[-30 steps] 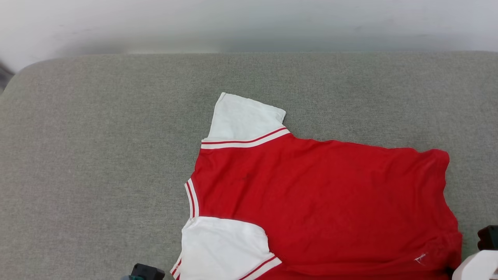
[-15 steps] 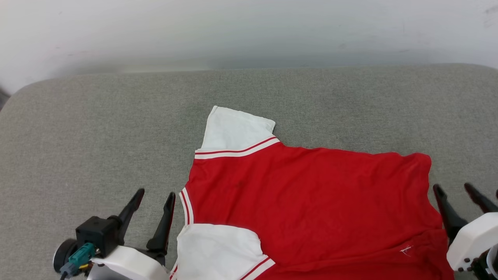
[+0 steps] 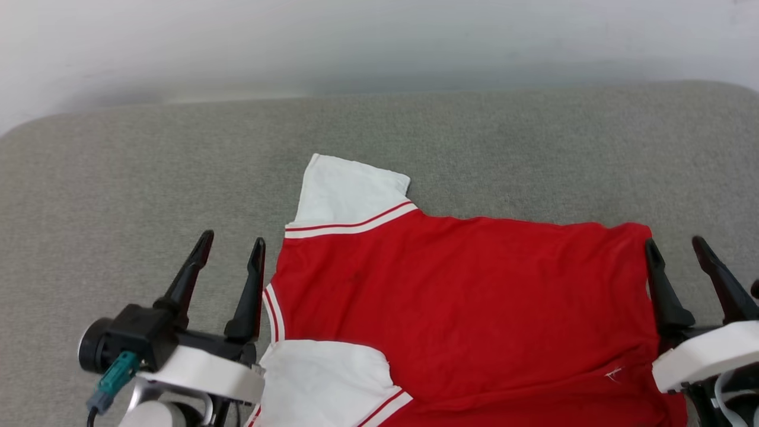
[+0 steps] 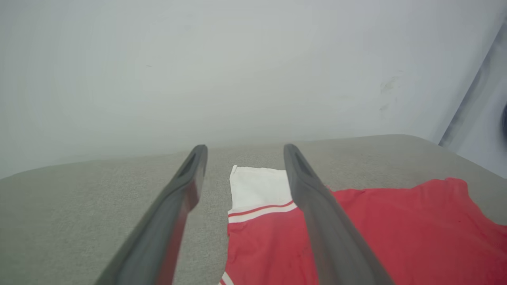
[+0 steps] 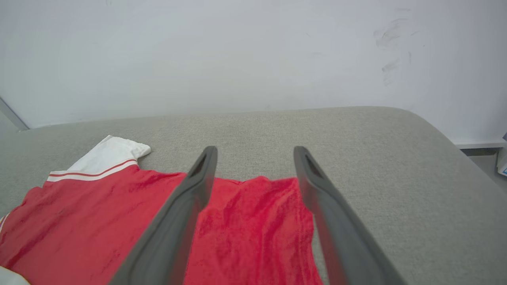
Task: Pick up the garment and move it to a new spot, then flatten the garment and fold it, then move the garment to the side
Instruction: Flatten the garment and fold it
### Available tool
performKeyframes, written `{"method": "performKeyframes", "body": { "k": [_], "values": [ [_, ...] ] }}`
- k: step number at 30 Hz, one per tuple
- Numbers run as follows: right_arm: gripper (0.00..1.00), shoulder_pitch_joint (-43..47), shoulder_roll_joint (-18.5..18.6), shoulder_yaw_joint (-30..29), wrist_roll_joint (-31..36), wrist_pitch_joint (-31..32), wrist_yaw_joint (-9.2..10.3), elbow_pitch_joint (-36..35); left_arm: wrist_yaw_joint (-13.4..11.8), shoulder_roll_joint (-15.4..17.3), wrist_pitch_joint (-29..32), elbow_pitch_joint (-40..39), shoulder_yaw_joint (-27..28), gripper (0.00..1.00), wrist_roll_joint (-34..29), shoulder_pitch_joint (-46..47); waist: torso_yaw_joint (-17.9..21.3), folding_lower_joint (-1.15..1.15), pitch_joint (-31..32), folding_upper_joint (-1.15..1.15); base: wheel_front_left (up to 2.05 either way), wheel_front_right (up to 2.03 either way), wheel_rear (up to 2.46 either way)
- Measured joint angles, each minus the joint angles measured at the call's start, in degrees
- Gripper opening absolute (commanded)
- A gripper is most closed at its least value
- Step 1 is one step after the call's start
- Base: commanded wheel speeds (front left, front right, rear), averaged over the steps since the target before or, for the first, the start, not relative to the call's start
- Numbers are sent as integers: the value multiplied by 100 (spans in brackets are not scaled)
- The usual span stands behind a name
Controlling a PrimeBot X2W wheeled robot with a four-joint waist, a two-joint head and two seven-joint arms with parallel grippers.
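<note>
Garment (image 3: 462, 296): we see it spread out on the grey bench (image 3: 118, 178), plain red side up, with its length running across the head view. It reaches down to that view's bottom edge.
Far sleeve (image 3: 350, 187): white, lying flat and pointing toward the wall (image 3: 356, 41), joined to the red body by a red-and-white striped band.
Near sleeve (image 3: 320, 379): white, with the same striped band, lying at the bottom of the head view and partly cut off by the frame.
Neck trim (image 3: 274, 308): a short striped edge on the garment's left end, between the two sleeves.
Hem (image 3: 645, 279): the garment's right end, where the red cloth is lightly rumpled. A small white mark (image 3: 614, 372) shows near it.
Left gripper (image 3: 232, 238): we see its two dark fingers spread wide with nothing between them. It sits over bare bench just beside the neck trim, its inner finger close along the red edge. The gripper is raised, so that finger does not touch the cloth.
Right gripper (image 3: 675, 241): its fingers are also spread wide and hold nothing. In the head view its inner finger lies over the corner of the hem and the outer one over bare bench. In the right wrist view the rumpled red hem shows between the two fingers.
Bench: grey woven cover with rounded far corners, and the pale wall right behind it.
</note>
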State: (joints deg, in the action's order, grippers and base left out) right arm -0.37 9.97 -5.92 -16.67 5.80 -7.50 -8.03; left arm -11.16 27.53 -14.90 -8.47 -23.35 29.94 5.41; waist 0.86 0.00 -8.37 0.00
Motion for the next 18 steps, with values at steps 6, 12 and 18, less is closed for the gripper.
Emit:
{"method": "performKeyframes", "body": {
  "k": [6,12,18],
  "values": [
    [100,-240,-101,113,114,-118,0,43,381,115,537,410,-155,100,-9,675,161,0,-331,0,0,0,0],
    [100,-477,-208,256,219,-234,0,37,1024,452,1768,724,-315,100,108,2103,452,0,-795,0,0,0,0],
    [100,-711,-285,582,123,-312,0,-46,1492,865,3672,1198,-210,100,839,3594,851,1,-1268,0,0,0,0]
  ]
}}
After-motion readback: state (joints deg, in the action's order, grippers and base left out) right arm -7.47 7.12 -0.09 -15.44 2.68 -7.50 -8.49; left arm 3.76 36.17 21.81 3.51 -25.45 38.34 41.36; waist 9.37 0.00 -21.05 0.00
